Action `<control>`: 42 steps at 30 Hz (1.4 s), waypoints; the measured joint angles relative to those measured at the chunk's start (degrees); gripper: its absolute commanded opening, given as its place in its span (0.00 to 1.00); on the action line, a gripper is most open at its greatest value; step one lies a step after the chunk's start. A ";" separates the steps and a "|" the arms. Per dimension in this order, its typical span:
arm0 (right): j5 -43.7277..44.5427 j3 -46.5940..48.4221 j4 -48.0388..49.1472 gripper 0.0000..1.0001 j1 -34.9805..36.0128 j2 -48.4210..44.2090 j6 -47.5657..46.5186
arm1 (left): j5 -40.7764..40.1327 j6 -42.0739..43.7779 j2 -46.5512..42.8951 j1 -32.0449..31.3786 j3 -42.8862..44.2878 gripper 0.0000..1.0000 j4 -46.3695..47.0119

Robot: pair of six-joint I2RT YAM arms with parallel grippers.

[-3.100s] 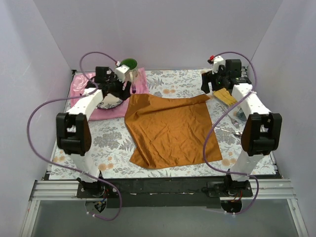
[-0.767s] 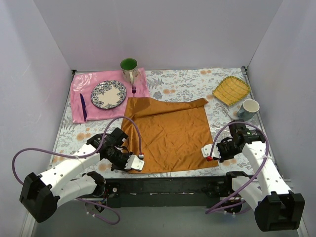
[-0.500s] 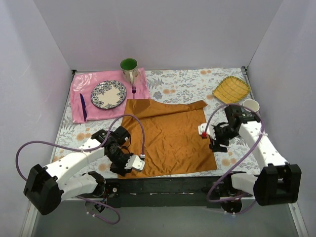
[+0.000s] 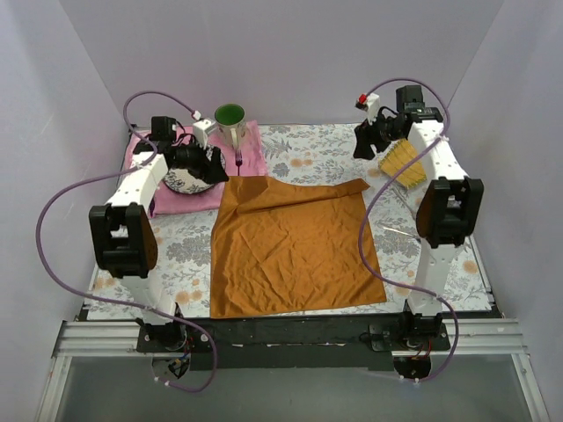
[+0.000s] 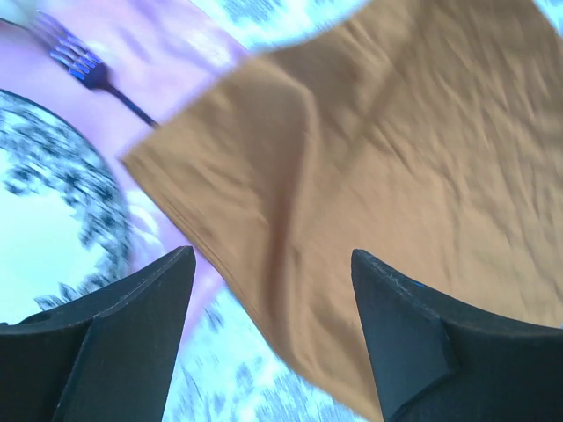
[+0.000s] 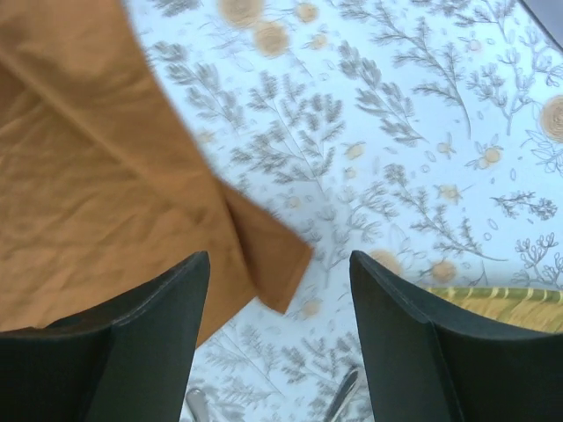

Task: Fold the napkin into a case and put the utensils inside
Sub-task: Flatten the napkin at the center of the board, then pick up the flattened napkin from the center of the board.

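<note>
Napkin [image 4: 295, 246], rust-orange and shiny, lies spread open as a rough square in the middle of the flowered tablecloth [image 4: 180, 251], not yet folded, with a crease running along its far edge.

The left gripper [image 4: 214, 167] hovers at ten o'clock from the napkin, over the patterned plate [image 4: 183, 185] on the pink cloth [image 4: 253, 149]. In its wrist view its fingers [image 5: 132, 343] stand wide apart with nothing between them.

The right gripper [image 4: 362, 146] hovers at one o'clock, just beside the yellow dish [image 4: 403, 167]. It too is spread wide and holds nothing.

A fork [image 4: 237, 160] lies on the pink cloth at eleven o'clock, just beyond the napkin's far left corner. A green-lined mug [image 4: 230, 120] stands behind the fork.
</note>
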 measured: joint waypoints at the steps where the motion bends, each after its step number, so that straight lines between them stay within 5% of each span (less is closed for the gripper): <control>1: 0.85 4.57 0.17 0.71 0.00 4.09 2.01 | -0.35 -3.56 2.47 0.52 1.64 0.70 2.71; 6: 4.57 15.76 -0.09 0.75 -0.39 17.88 7.41 | -2.86 -15.15 14.14 0.42 10.49 0.70 11.63; 12: 3.63 2.82 -0.37 0.79 -1.84 15.82 8.46 | -4.52 -19.45 17.44 0.17 10.58 0.68 13.81; 24: 2.01 -5.27 -1.01 0.70 -6.91 9.75 14.69 | -12.41 -15.15 17.57 -2.14 7.50 0.52 17.11; 38: -0.37 -6.29 0.07 0.63 -6.69 11.06 21.38 | -20.39 -8.98 22.73 -7.82 7.50 0.50 18.23; 42: -0.39 -6.29 0.63 0.48 -6.69 11.93 22.18 | -21.73 -8.35 22.73 -8.09 7.67 0.47 18.47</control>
